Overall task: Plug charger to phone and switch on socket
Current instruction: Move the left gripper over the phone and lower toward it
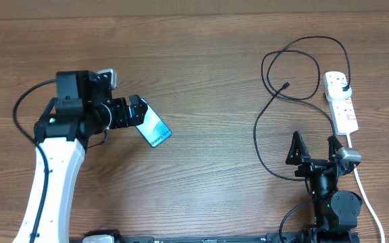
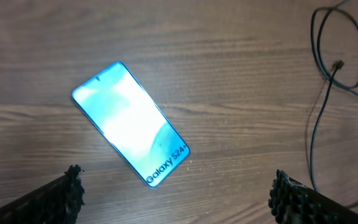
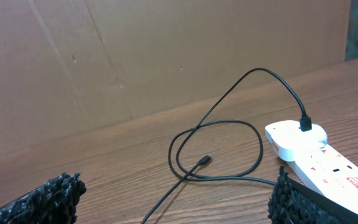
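Judging the task as hardly begun. Finding the phone point(image 1: 155, 129) lying flat and screen-up on the table point(image 1: 201, 54), at about nine o'clock from the middle of the overhead view, with no cable in its port. Hovering over its upper end with the left end effector point(image 1: 139, 112), spread wide and gripping nothing; from the left wrist, looking down on the phone point(image 2: 129, 121) lying apart from both fingers point(image 2: 70, 190). Seeing the charger point(image 1: 255, 131) looping loosely on the table at about three o'clock, with its white plug point(image 1: 343, 86) already in the far outlet of the socket point(image 1: 343, 108) at two o'clock, and with its connector tip point(image 1: 286, 85) lying free, well apart from the phone. Waiting at about three o'clock with the right end effector point(image 1: 314, 147), also spread wide and empty, facing toward twelve o'clock at the connector tip point(image 3: 205, 160) and the socket point(image 3: 328, 158). Not being able to tell from these views whether the socket is switched on. Counting as done only the plug in the socket. Counting as left: picking up the connector tip, bringing it across to the phone, pushing it into the port, and pressing the switch.
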Controlling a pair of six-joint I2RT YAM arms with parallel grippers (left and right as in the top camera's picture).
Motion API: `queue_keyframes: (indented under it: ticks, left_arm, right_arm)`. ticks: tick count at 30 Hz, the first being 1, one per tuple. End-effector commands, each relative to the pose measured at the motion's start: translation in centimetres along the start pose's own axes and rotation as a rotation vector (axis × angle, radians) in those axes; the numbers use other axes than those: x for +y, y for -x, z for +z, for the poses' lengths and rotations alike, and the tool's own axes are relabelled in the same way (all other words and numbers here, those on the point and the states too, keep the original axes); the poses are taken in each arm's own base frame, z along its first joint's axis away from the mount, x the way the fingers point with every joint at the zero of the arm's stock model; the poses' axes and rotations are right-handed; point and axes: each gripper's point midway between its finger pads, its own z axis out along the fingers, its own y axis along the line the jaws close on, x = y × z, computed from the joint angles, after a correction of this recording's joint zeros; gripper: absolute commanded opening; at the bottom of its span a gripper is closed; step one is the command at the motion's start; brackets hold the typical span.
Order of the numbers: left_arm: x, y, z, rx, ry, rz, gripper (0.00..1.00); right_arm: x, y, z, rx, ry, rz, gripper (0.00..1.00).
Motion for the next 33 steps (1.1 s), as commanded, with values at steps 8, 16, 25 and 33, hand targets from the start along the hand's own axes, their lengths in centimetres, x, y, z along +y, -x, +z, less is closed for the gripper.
queue_keyframes:
  ticks: [8,16,25,33]
  left_arm:
    - [0.4,-1.2,0.9,0.065,0.212,-0.126,1.0]
    - [-3.0,3.0,-3.5,-0.097,0.315,-0.187,1.0]
    - [-5.6,7.9,-6.1,-0.184,0.291,-0.217,1.0]
    - [-4.6,8.4,-0.8,-0.011,0.383,-0.287,1.0]
  right_arm:
    - [-0.1,-0.2,0.0,-0.001,0.0,-0.008,1.0]
    - [-0.1,-0.2,0.0,-0.001,0.0,-0.007,1.0]
    - [-0.1,-0.2,0.0,-0.001,0.0,-0.007,1.0]
    - [-0.1,-0.2,0.0,-0.001,0.0,-0.008,1.0]
